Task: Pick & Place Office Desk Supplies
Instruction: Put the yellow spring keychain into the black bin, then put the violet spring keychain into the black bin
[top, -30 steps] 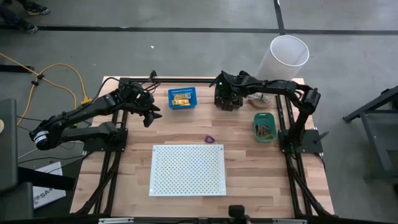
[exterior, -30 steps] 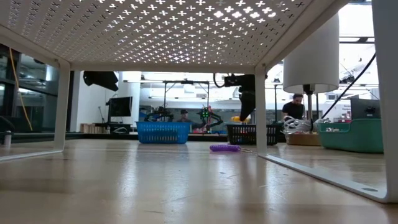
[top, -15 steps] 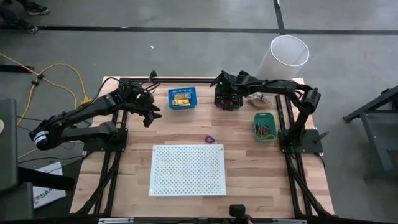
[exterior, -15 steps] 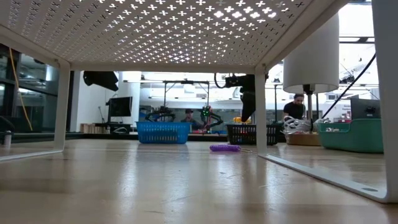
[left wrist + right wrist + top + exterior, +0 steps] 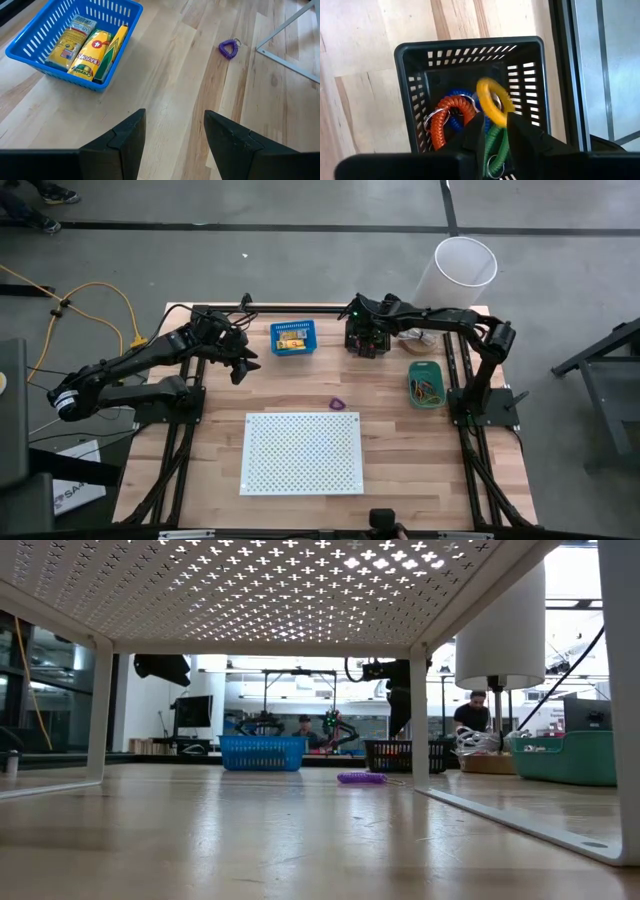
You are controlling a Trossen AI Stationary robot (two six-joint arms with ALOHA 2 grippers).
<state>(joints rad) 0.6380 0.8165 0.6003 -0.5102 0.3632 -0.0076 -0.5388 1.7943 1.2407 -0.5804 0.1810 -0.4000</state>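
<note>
Yellow plastic coil loop (image 5: 494, 101) sat just above the black slotted bin (image 5: 410, 60), at the tips of the right end effector (image 5: 495, 131); fingers close together, couldn't tell if they gripped it. Risk: loop snags a fingertip and rides out on retreat. Left end effector (image 5: 172, 135) spread, empty, over the counter (image 5: 165, 75) near the blue slotted basket (image 5: 30, 52).

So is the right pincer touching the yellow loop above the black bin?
Touching: the right wrist view shows the yellow loop at the right pincer's fingertips.

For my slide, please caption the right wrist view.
Right gripper poised above black slotted bin, yellow coiled loop at its fingertips.
</note>
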